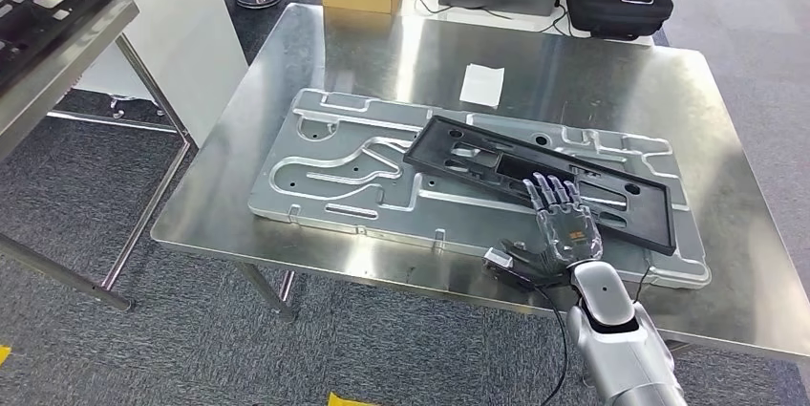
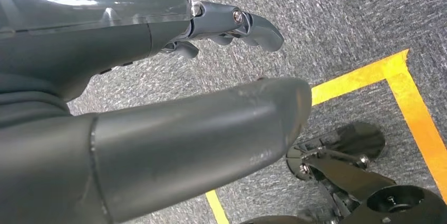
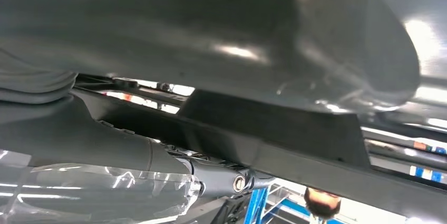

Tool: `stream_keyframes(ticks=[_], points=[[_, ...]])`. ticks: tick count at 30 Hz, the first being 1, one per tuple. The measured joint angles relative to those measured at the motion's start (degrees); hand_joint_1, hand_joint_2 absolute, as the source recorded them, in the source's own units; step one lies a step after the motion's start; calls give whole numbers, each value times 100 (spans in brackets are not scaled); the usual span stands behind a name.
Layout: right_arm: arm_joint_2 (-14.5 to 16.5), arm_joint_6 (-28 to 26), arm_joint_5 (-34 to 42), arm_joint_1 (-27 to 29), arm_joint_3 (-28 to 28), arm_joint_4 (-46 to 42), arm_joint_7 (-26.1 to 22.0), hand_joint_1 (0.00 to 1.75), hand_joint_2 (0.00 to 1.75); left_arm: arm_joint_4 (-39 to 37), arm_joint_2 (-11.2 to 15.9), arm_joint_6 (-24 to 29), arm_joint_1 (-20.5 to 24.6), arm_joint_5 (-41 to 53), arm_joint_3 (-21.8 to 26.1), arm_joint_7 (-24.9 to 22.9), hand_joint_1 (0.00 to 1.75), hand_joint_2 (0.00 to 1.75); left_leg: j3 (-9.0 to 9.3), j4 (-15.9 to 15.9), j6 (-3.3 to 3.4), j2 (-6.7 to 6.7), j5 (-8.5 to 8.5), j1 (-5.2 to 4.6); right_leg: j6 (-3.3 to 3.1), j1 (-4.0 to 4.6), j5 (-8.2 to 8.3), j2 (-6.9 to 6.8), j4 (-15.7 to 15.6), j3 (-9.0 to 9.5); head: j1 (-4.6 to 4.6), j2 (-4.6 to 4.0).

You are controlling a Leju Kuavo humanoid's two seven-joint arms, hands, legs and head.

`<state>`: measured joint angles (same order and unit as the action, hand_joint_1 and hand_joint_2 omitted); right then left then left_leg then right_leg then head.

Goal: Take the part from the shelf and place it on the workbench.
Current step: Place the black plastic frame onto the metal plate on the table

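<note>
The black part (image 1: pixel 540 180) is lying on the surface (image 1: pixel 401 62), resting across the grey aluminium plate (image 1: pixel 325 172), its long axis running from about ten o'clock to four o'clock; the right hand (image 1: pixel 559 224) is sitting on the part's near edge at roughly five o'clock of the surface's middle, fingers stretched forward over the frame; in the right wrist view the thumb (image 3: pixel 263 34) and the darker fingers (image 3: pixel 211 174) are standing apart, so the hand is judged to be open and not pinching the frame between them; the left hand (image 2: pixel 158 103) is hanging low over the carpet, fingers apart and holding nothing; a second black frame (image 1: pixel 43 5) is lying on the shelf at ten o'clock.

Risks, as a judgement: if the hand is drawing back before its fingers are fully clear, a finger caught in a cut-out could be dragging the part off the plate toward the near edge; a tilted withdrawal could be letting the frame slide on the smooth metal.
</note>
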<state>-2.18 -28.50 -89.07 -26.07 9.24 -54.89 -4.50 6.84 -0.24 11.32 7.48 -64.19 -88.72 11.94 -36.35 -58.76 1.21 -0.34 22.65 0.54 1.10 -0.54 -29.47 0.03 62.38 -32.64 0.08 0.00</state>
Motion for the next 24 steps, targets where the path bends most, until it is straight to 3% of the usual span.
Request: stream_keyframes(ticks=[2,5,6,8,10,11,12,13,15,17,20,21,22,24], points=[[3,-1,0,-15,-3,-3,-1,0,0,0,-5,0,4,0,0,1,0,0,-30,1,-62,0,-55,-6,-51,43,110,1,-404,191,-3,0],[14,-2,0,-12,-11,-8,-7,0,0,0,-4,-8,-3,-3,0,2,0,0,-69,19,-171,0,-115,-1,-137,48,223,-6,-449,131,-5,-1],[22,-3,0,-12,-13,-10,-11,0,0,0,-3,-14,-5,-5,0,1,0,0,-112,-46,-198,1,-29,0,-176,34,278,-16,-470,99,-9,-1],[39,-9,0,-9,-13,-14,-16,0,0,0,-5,-29,-4,-9,0,0,0,0,-294,-515,-233,3,403,13,-245,16,389,-42,-499,-7,-31,-1],[46,-32,-6,12,-13,-14,-17,0,0,0,-9,-39,-5,-14,0,-3,0,0,-504,-1273,-261,5,913,21,-275,28,487,-54,-490,-152,-47,0],[49,-50,-18,28,-13,-15,-17,0,0,0,-9,-39,-5,-20,0,-5,0,0,-515,-1514,-273,5,1048,22,-272,33,541,-57,-481,-229,-46,0],[52,-70,-34,48,-13,-16,-17,0,0,0,-8,-39,-5,-27,0,-7,0,0,-416,-1542,-279,5,1078,22,-264,35,591,-57,-468,-305,-49,0],[55,-89,-51,67,-12,-20,-17,0,0,0,-8,-40,-4,-35,0,-9,0,0,-198,-1334,-277,6,1015,22,-251,33,637,-57,-451,-375,-49,0],[64,-126,-73,98,-10,-54,-6,0,0,0,-7,-41,11,-52,0,-10,0,0,401,-523,-242,7,831,16,-208,32,714,-56,-397,-499,-53,0],[72,-163,-80,110,-6,-100,35,0,0,0,-8,-44,27,-77,0,-15,0,0,711,-5,-175,0,727,-11,-143,37,781,-58,-357,-566,-40,0],[75,-190,-81,130,26,-144,105,0,0,0,-11,-57,18,-106,0,-28,0,0,682,58,-56,3,602,-30,-36,25,884,-50,-382,-582,-30,0],[75,-190,-81,139,39,-157,121,0,0,0,-13,-64,21,-109,0,-32,0,0,657,79,-10,15,535,-20,-6,19,822,-37,-344,-610,-28,0],[73,-190,-81,144,51,-173,143,0,0,0,-15,-72,28,-111,0,-34,0,0,611,102,34,26,459,-9,22,12,648,-22,-203,-673,-20,0],[67,-188,-81,147,82,-206,188,0,0,0,-17,-86,38,-114,0,-35,0,0,468,116,83,39,321,0,64,-7,81,-4,387,-865,-3,0]])
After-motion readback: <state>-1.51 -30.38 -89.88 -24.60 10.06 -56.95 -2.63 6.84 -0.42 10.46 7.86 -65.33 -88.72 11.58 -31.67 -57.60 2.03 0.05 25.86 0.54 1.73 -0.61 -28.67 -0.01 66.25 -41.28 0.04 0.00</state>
